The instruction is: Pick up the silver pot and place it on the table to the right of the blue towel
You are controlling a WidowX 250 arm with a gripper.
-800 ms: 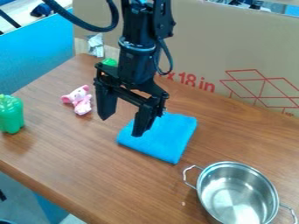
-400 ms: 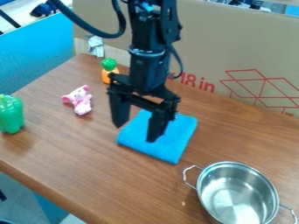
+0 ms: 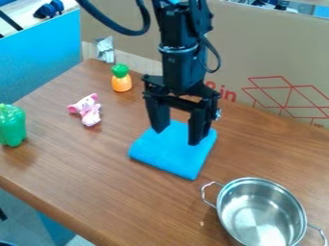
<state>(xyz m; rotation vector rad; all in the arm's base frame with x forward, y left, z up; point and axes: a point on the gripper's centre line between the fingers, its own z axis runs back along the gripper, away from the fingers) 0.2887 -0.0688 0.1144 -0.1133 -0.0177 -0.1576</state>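
The black gripper (image 3: 175, 137) hangs over the folded blue cloth (image 3: 168, 156), its two fingers apart with nothing between them. The cloth lies on the wooden table, its far part hidden behind the fingers. Left of the gripper are a pink stuffed toy (image 3: 87, 109) and, farther back, an orange toy with a green top (image 3: 121, 81). A steel pot (image 3: 262, 211) with two handles stands at the front right. At the left edge stands a green pepper-shaped toy (image 3: 11, 126).
Behind the table (image 3: 90, 178) stands a large cardboard panel (image 3: 257, 57) with red print. A blue panel (image 3: 38, 57) borders the back left. Some crumpled silver foil (image 3: 105, 50) is at the back corner.
The arm has moved to the right, and its gripper is now over the cloth's far part. The orange toy, mostly hidden behind the arm before, has come into full sight.
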